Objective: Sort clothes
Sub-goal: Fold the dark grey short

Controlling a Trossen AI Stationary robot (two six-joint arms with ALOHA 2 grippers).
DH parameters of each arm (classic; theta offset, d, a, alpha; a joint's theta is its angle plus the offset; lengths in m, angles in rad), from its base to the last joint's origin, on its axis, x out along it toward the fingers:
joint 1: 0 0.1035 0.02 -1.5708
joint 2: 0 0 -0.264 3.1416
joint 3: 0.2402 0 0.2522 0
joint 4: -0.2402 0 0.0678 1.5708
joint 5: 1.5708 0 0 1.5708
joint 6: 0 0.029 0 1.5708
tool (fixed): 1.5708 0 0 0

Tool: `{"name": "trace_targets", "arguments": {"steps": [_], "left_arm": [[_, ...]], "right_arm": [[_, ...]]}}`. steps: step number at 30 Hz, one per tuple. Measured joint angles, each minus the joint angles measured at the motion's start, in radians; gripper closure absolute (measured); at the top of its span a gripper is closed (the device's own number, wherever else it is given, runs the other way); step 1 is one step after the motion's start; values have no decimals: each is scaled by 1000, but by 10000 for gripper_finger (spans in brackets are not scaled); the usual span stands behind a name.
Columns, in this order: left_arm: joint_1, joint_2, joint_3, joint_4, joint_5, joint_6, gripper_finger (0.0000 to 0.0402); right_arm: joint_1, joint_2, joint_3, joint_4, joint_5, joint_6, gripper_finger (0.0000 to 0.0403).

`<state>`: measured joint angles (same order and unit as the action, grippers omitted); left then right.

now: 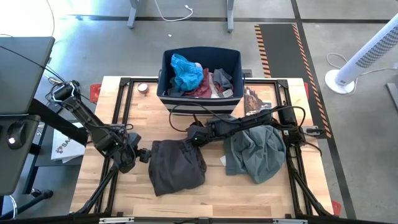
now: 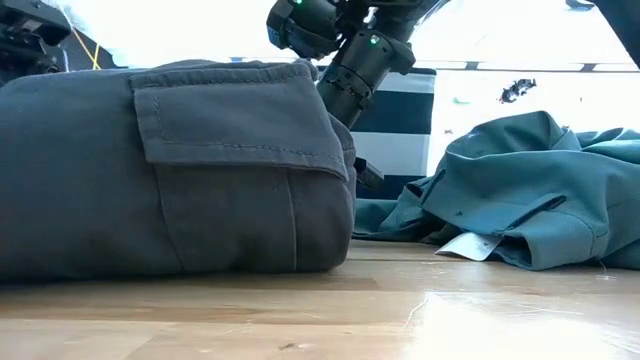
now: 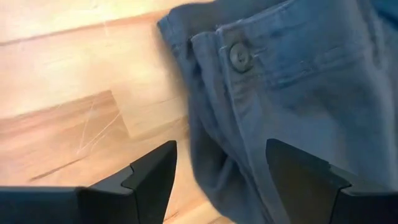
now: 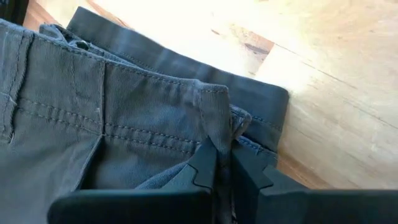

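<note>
Left side of the desk [image 1: 118, 193]: the left arm reaches in from the left edge, and its left tool [image 1: 144, 154] sits just beside the left edge of the dark grey-brown trousers [image 1: 177, 165]. In the left wrist view its two dark fingers [image 3: 152, 177] stand wide apart with nothing between them; one is over bare wood, the other over the buttoned waistband of the trousers.

Centre: the trousers lie folded in a compact heap on the wooden desk, their flapped pocket facing the low camera. At the heap's upper right corner the right tool [image 1: 194, 138] is closed narrow, pinching a fold of the trouser fabric between its fingertips, as the right wrist view shows. The right arm runs from there across to the right side of the desk.

Behind centre, at the far edge of the desk: a navy bin [image 1: 198, 78] with white stripes holds a bright blue piece [image 1: 185, 71], a maroon piece [image 1: 200, 89] and some grey fabric.

Right: the grey-green shirt [image 1: 256, 152] lies crumpled on the desk, near the trousers but apart from them, with a white tag [image 2: 468, 246] showing at its lower edge. Part of the right arm crosses above it.
</note>
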<state>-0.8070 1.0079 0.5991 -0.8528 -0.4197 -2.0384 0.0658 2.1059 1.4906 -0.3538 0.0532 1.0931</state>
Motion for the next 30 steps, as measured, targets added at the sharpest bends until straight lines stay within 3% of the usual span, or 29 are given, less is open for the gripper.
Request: {"name": "trace_targets", "arguments": {"steps": [9,21,30], "left_arm": [[-9,32,-36,179,-13,-3,140],[-12,50,-50,230,-8,32,130],[-12,131,-50,280,4,37,130]], "right_arm": [[-7,0,0,-3,22,25,378],[-34,-6,-1,21,-79,-29,251],[-4,-106,-1,43,163,-107,234]]}}
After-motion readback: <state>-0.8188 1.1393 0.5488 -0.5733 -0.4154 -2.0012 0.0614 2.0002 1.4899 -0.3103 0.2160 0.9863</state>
